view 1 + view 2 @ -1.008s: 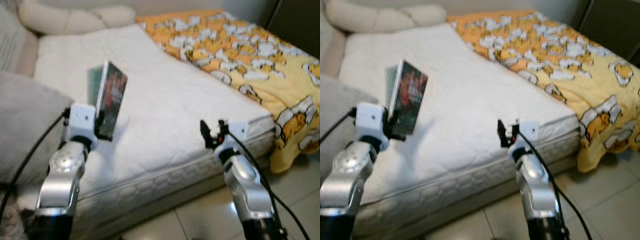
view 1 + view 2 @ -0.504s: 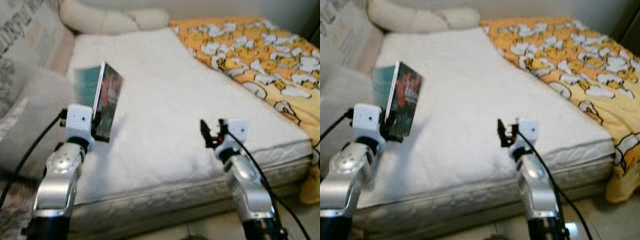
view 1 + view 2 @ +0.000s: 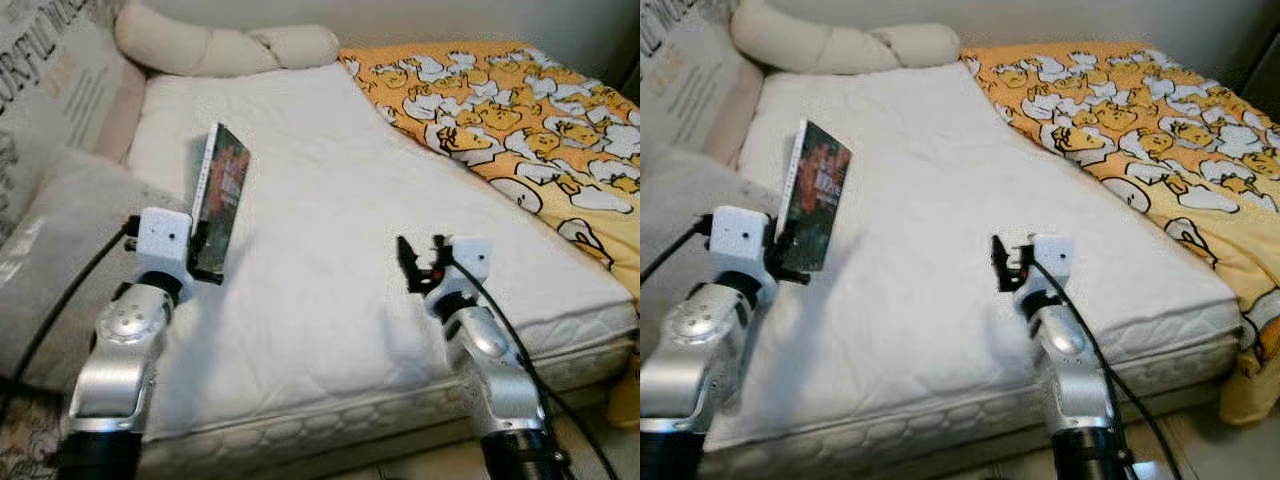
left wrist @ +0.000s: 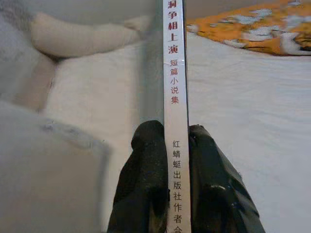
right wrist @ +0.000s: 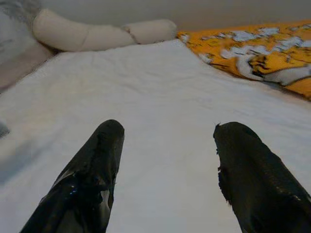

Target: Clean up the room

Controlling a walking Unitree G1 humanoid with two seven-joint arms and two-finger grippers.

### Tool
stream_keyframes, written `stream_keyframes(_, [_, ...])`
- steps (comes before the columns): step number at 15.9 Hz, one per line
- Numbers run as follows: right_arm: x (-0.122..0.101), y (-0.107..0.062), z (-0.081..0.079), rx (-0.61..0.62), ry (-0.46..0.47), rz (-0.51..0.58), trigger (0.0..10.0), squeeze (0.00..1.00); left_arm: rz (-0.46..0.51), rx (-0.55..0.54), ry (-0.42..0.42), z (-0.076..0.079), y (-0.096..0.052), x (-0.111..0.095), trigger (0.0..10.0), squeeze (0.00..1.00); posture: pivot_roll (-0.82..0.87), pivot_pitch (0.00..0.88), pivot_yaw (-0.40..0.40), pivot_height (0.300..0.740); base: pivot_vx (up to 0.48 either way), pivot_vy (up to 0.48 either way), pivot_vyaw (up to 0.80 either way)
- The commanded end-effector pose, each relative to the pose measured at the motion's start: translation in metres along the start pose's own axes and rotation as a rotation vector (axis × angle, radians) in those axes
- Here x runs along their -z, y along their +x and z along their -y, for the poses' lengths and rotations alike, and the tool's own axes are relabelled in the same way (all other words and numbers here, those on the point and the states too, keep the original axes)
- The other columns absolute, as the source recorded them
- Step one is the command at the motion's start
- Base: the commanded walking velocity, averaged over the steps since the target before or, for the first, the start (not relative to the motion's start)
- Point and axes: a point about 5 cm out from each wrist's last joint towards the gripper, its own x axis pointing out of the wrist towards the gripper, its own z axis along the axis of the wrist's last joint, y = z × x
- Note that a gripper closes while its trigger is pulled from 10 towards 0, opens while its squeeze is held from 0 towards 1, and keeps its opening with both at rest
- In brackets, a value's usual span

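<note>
Gripping a book [image 3: 222, 200], left tool [image 4: 176, 145] is clenched on its lower end, one black finger [image 4: 146, 179] on each cover, spine with printed characters facing the wrist camera. Book stands upright, a bit tilted, held up in the air over the left part of the white mattress [image 3: 330, 250], near a grey cushion [image 3: 55, 250] at the bed's left side. Book cover dark with red picture, details too small to read. Right tool [image 5: 167, 170] released, fingers spread apart with nothing between them, hovering above the mattress near its front edge, right of the book and well apart from it. Orange-yellow duck-print blanket [image 3: 520, 110] covers the right side of the bed. Long cream bolster pillow [image 3: 220, 48] lies along the head of the bed. Printed grey-lettered pillow [image 3: 40, 70] at far left.
</note>
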Motion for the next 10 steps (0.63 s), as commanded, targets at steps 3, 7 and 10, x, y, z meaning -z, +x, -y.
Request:
stream_keyframes(3, [-0.003,0.002,0.0,0.002,0.003,0.015,10.0,0.0,0.039,0.015,-0.002,0.002,0.0,-0.01,10.0,0.0,-0.09,0.0,-0.02,0.74,0.304,0.0,0.0])
stream_keyframes(7, [-0.007,0.001,0.001,-0.084,0.006,0.008,10.0,0.0,-0.025,0.092,-0.057,0.009,0.007,-0.006,10.0,0.0,-0.1,0.0,-0.021,0.74,0.0,0.0,0.0])
stream_keyframes(10, [-0.015,0.002,0.011,-0.162,-0.051,-0.003,10.0,0.0,-0.068,0.192,-0.148,0.015,0.023,-0.007,10.0,0.0,-0.1,0.0,-0.015,0.74,0.0,0.0,0.0])
